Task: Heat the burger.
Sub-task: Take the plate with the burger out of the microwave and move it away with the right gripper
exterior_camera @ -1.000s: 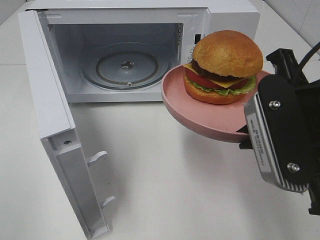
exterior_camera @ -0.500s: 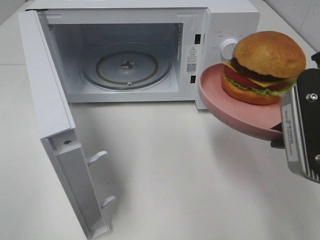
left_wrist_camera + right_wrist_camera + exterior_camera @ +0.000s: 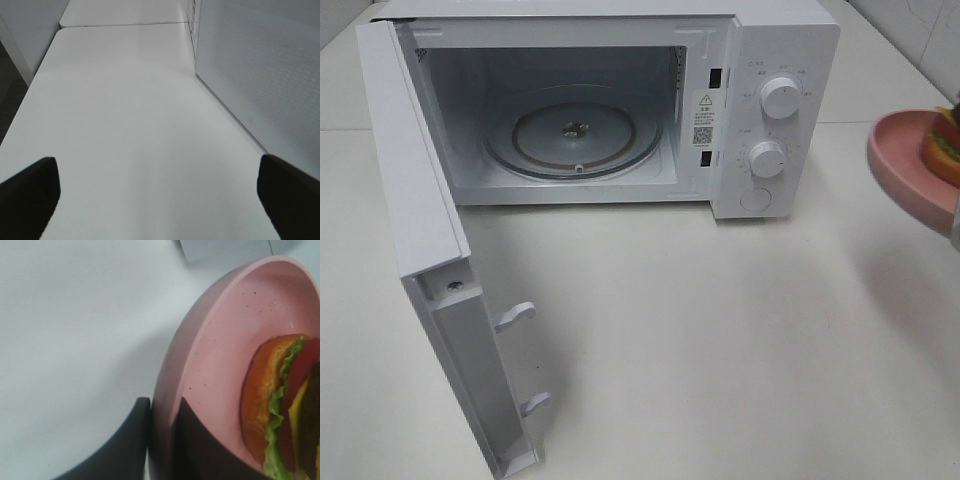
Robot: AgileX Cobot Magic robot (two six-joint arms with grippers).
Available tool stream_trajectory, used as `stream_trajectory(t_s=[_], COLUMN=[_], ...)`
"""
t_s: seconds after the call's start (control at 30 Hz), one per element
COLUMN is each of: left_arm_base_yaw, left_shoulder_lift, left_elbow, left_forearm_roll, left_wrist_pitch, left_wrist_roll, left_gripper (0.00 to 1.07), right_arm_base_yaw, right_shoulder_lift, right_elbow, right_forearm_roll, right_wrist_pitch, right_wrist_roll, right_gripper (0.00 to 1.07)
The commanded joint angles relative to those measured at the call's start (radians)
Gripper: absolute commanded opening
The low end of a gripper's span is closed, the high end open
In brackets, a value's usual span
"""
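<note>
Fingers of my right gripper [image 3: 160,440] pinch the pink plate [image 3: 210,365] at its rim; the burger [image 3: 285,405] rides loose on top, likely light and slide-prone, well right of the microwave [image 3: 620,100]. Left gripper [image 3: 160,200] gapes empty.

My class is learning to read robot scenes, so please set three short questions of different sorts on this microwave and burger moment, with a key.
1. True or false: the microwave door stands open and the glass turntable is bare.
2. Which does the right gripper pinch? A the burger B the rim of the pink plate C a microwave knob
3. Fill in: the left gripper has its jaws ____ over the bare table.

Key:
1. true
2. B; the dark fingers close on the plate's edge, one on each side, with the burger riding on the plate.
3. open
</note>
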Motion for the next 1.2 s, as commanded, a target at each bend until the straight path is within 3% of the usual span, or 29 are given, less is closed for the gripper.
stream_trajectory(t_s=[0.03, 0.53, 0.7, 0.93, 1.2], left_arm_base_yaw=[0.004, 0.004, 0.004, 0.004, 0.004], left_shoulder_lift=[-0.018, -0.018, -0.018, -0.018, -0.018], left_elbow=[0.003, 0.003, 0.003, 0.003, 0.003], left_forearm_roll=[-0.004, -0.004, -0.004, -0.004, -0.004], left_wrist_pitch=[-0.013, -0.013, -0.013, -0.013, -0.013], left_wrist_roll=[-0.006, -0.006, -0.006, -0.006, -0.006], left_gripper=[1.05, 1.05, 1.05, 1.05, 1.05], right_arm_base_yaw=[-0.053, -0.187, -0.187, -0.198, -0.207], right_shoulder_lift=[-0.009, -0.008, 0.068, 0.188, 0.367], right_elbow=[-0.006, 0.062, 0.065, 0.065, 0.063], right_forearm_roll=[-0.094, -0.293, -0.382, -0.414, -0.450], right_wrist_pitch=[-0.034, 0.042, 0.096, 0.090, -0.016], right_wrist_roll=[0.057, 0.373, 0.526, 0.689, 0.892], right_gripper=[0.02, 0.03, 0.03, 0.03, 0.03])
